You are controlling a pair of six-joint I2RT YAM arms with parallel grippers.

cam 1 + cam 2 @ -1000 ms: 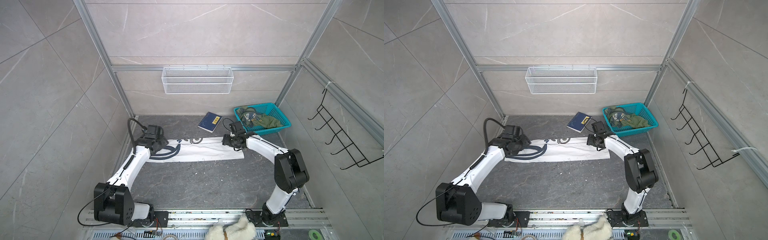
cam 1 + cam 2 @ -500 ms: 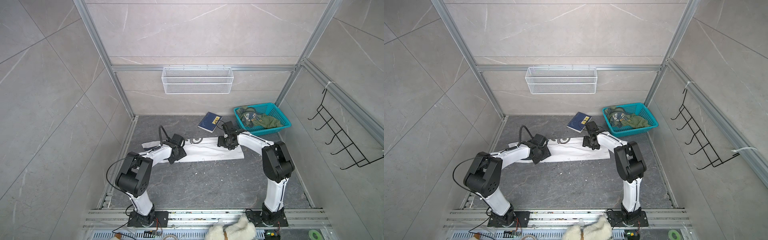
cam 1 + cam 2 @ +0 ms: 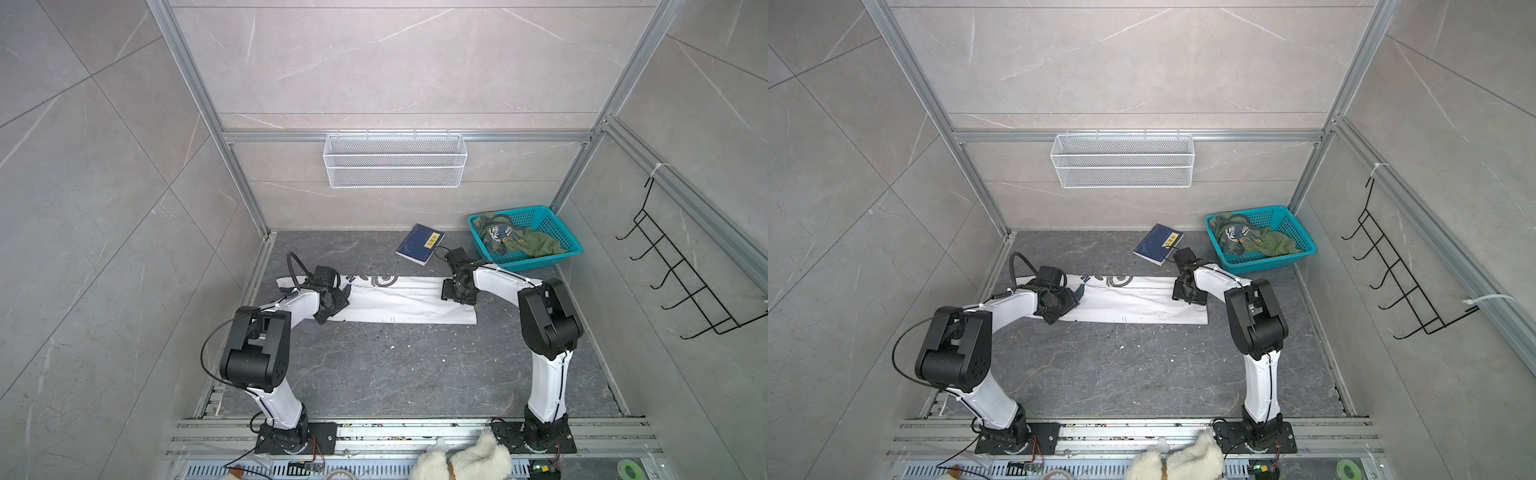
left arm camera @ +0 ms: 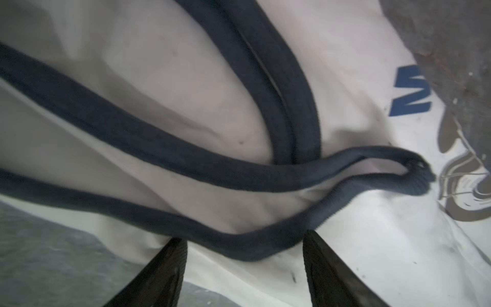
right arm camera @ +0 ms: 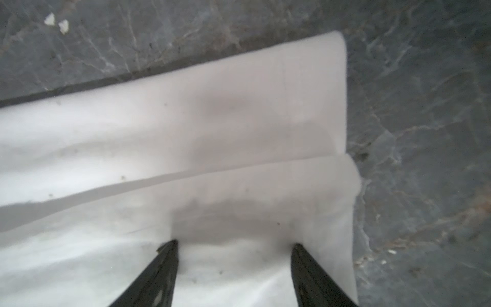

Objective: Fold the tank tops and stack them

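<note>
While white tank top [image 3: 395,299] lies folded on surface [image 3: 395,365], left gripper [image 4: 243,245] jaws spread wide over navy trim [image 4: 159,148]; right gripper [image 5: 233,243] jaws spread wide on hem [image 5: 341,93]; neither grips cloth

Loads of open grey floor [image 3: 415,365] at 6 o'clock of the white tank top [image 3: 399,303], just crumbs scattered there. Tighter up back: the navy book [image 3: 419,249] sits near its 12 o'clock edge, and the teal basket [image 3: 540,258] crowds 2 o'clock.
</note>
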